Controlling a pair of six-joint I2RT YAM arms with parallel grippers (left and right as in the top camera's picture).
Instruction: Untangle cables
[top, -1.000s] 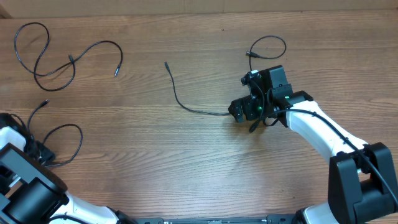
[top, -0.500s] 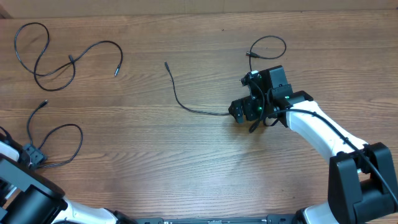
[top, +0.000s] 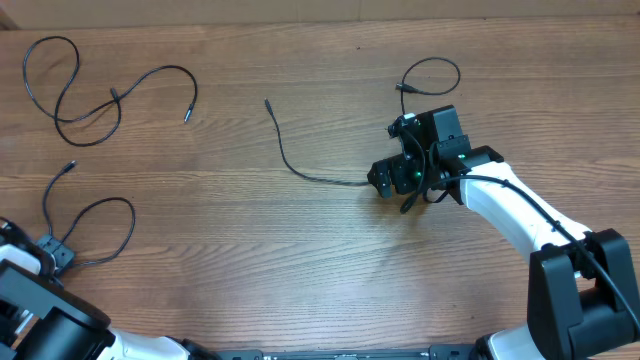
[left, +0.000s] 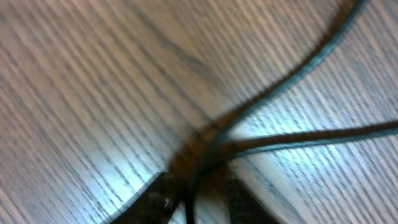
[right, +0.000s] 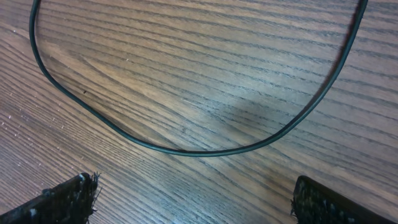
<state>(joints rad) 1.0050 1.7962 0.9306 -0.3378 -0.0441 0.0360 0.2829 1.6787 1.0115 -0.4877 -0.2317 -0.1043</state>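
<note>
Three thin black cables lie apart on the wooden table. One winds in loops at the far left (top: 70, 100). A second forms a loop at the left edge (top: 105, 215). My left gripper (top: 55, 256) is closing on its near end, and the blurred left wrist view shows the strands (left: 292, 68) running out from between the narrow jaws (left: 199, 202). The third cable (top: 290, 160) runs from the centre to my right gripper (top: 385, 180) and loops beyond it (top: 432, 68). In the right wrist view the right gripper (right: 199, 205) is wide open and this cable (right: 199, 151) curves on the table ahead of the fingers.
The wooden table's back edge (top: 320, 18) runs along the top of the overhead view. The right arm (top: 520, 220) stretches in from the lower right. The left arm's body (top: 40, 320) fills the lower left corner.
My left gripper has narrowed around the cable's end, still closing; that loop has barely shifted. The right arm and the other cables have not moved.
</note>
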